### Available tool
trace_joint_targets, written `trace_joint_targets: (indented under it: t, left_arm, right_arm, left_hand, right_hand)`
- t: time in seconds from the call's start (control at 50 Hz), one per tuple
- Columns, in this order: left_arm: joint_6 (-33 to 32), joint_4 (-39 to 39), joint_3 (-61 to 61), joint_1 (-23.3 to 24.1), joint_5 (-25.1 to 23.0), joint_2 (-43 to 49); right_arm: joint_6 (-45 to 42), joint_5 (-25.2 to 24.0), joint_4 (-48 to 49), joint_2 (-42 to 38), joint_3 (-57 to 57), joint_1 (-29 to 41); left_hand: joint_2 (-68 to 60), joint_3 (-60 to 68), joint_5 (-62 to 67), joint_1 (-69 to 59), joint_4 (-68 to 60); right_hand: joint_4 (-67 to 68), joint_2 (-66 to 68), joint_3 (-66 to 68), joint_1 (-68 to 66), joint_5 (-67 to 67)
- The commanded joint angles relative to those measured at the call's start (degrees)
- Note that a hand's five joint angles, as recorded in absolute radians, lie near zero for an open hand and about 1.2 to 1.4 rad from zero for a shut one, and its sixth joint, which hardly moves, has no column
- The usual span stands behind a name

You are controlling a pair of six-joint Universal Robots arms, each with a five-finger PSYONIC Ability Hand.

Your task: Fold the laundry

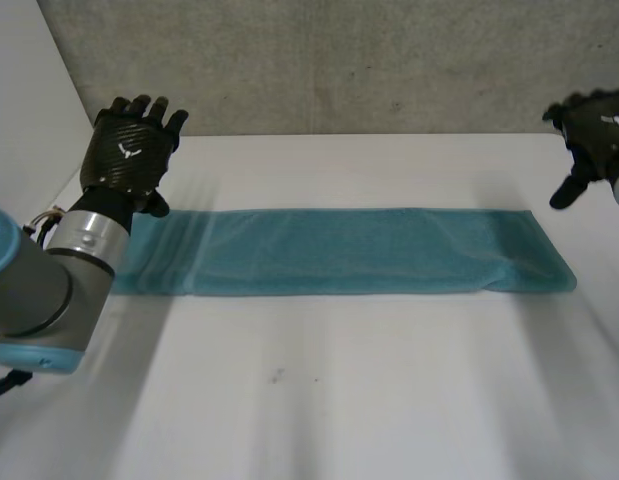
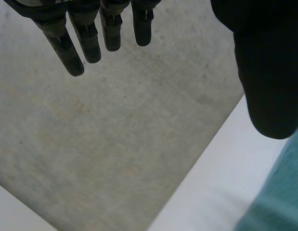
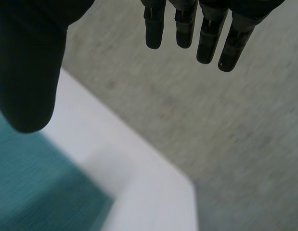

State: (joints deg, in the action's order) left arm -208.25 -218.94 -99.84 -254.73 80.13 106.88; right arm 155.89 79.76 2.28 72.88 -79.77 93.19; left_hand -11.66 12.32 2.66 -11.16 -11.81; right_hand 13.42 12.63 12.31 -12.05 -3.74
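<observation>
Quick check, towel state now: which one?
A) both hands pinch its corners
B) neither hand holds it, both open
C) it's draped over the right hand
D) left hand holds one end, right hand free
B: the left hand and right hand both show straight fingers with nothing between them, while the towel lies flat as a long strip on the table.

One long teal terry towel (image 1: 339,250) is lying on one white table (image 1: 339,400); one black left hand (image 1: 129,150) and one black right hand (image 1: 597,135) are hovering.
</observation>
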Motion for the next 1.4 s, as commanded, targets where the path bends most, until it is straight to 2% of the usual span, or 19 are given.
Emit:
trace_joint_targets:
  t: [0.02, 0.04, 0.06, 0.12, 0.18, 0.26, 0.54, 0.66, 0.7, 0.84, 0.94, 1.06, 1.1, 1.14, 1.16, 1.22, 1.24, 1.32, 1.4]
  left_arm:
    - [22.5, 17.6, -1.0, -2.2, -0.3, -6.3]
    - [22.5, 17.7, -1.0, -2.2, -0.3, -6.3]
    - [25.8, 21.8, -1.1, -2.9, -0.4, -6.2]
    - [25.9, 22.1, -1.6, -3.0, -0.4, -6.1]
    - [25.9, 20.8, -2.4, -3.0, -0.2, -5.7]
    - [25.8, 16.6, -4.9, -2.9, -0.1, -4.0]
    - [25.8, 14.9, -5.7, -2.4, 0.2, -2.4]
    - [25.8, 15.0, -5.9, -2.4, 0.7, -2.5]
    - [25.8, 15.0, -6.0, -2.4, 0.7, -2.5]
    - [25.8, 15.0, -6.5, -2.3, 0.7, -3.1]
    - [25.8, 15.0, -6.6, -2.6, 0.8, -3.2]
    - [25.8, 15.0, -6.9, -2.9, 0.7, -3.2]
    - [25.8, 15.0, -6.9, -2.9, 0.8, -3.1]
    - [25.8, 15.0, -6.9, -2.9, 0.8, -3.2]
    - [25.8, 15.0, -6.9, -2.9, 0.8, -3.2]
    - [25.8, 15.0, -6.9, -2.8, 0.8, -3.2]
    - [25.8, 15.0, -6.9, -2.8, 0.8, -3.2]
    - [25.8, 15.0, -6.9, -2.7, 0.8, -3.2]
    - [25.8, 15.0, -6.9, -2.8, 0.8, -3.2]
  right_arm:
    - [1.9, -5.4, -12.9, -0.7, -2.0, -5.9]
    - [1.9, -5.4, -12.9, -0.7, -2.0, -5.9]
    - [1.8, -6.4, -13.9, -1.2, -2.6, -7.1]
    - [1.4, -8.3, -12.8, -4.7, -3.5, -8.9]
    - [1.3, -9.2, -8.0, -11.5, -3.6, -10.1]
    - [0.3, -9.4, -2.7, -15.4, -3.7, -10.4]
    - [-4.6, -8.9, -0.1, -18.8, -2.8, -11.6]
    - [-4.6, -9.2, 0.5, -19.5, -2.3, -11.6]
    - [-4.5, -8.8, 1.1, -19.6, -2.0, -11.6]
    - [-4.2, -6.5, 3.1, -19.4, -1.1, -13.8]
    - [-4.9, -1.3, 2.8, -19.8, 1.8, -16.3]
    - [-6.4, 1.0, 2.2, -20.7, 4.1, -20.2]
    - [-7.2, 0.2, 2.2, -20.8, 3.8, -21.3]
    - [-6.5, -1.2, 2.1, -20.8, 3.2, -21.2]
    - [-5.6, -4.0, 2.0, -20.6, 2.3, -20.9]
    - [-3.1, -10.0, 2.0, -19.8, 0.4, -20.4]
    - [-1.0, -13.9, 1.9, -18.8, -0.5, -20.2]
    - [2.9, -21.1, 2.1, -16.4, -3.1, -19.8]
    - [3.7, -22.7, 2.1, -16.2, -3.7, -19.0]
  left_hand:
    - [1.7, -2.3, -2.7, 1.2, 1.8]
    - [1.7, -2.3, -2.7, 1.2, 1.8]
    - [1.7, -2.3, -2.7, 1.2, 1.8]
    - [1.7, -2.3, -2.7, 1.2, 1.8]
    - [1.7, -2.3, -2.7, 1.2, 1.8]
    - [1.7, -2.3, -2.7, 1.2, 1.8]
    - [1.7, -2.3, -2.7, 1.2, 1.8]
    - [1.7, -2.3, -2.7, 1.2, 1.8]
    - [1.7, -2.3, -2.7, 1.2, 1.8]
    - [1.7, -2.3, -2.7, 1.2, 1.8]
    - [1.7, -2.3, -2.7, 1.2, 1.8]
    - [1.7, -2.3, -2.7, 1.2, 1.8]
    - [1.7, -2.3, -2.7, 1.2, 1.8]
    - [1.7, -2.3, -2.7, 1.2, 1.8]
    - [1.7, -2.3, -2.7, 1.2, 1.8]
    - [1.7, -2.3, -2.7, 1.2, 1.8]
    - [1.7, -2.3, -2.7, 1.2, 1.8]
    - [1.7, -2.3, -2.7, 1.2, 1.8]
    - [1.7, -2.3, -2.7, 1.2, 1.8]
  right_hand:
    - [1.4, 2.1, 2.5, -2.7, -1.0]
    - [1.4, 2.2, 2.5, -2.7, -1.1]
    - [3.9, 4.7, 5.0, -5.2, -3.6]
    - [11.6, 12.4, 12.7, -13.0, -11.3]
    - [15.5, 16.3, 16.6, -16.9, -15.2]
    - [17.8, 18.6, 19.0, -19.2, -17.5]
    - [26.8, 27.6, 27.9, -28.1, -26.5]
    - [48.1, 48.9, 49.3, -49.5, -47.8]
    - [66.5, 67.3, 67.6, -67.9, -66.2]
    - [66.6, 67.4, 67.7, -68.0, -66.3]
    - [66.6, 67.4, 67.7, -68.0, -66.3]
    - [66.6, 67.4, 67.7, -68.0, -66.3]
    - [66.6, 67.4, 67.7, -68.0, -66.3]
    - [56.0, 56.7, 57.1, -57.3, -55.6]
    - [47.2, 48.0, 48.3, -48.6, -46.9]
    - [38.2, 39.0, 39.4, -39.6, -37.9]
    - [35.6, 36.3, 36.7, -36.9, -35.2]
    - [33.5, 34.3, 34.6, -34.9, -33.2]
    - [33.7, 34.5, 34.8, -35.0, -33.3]
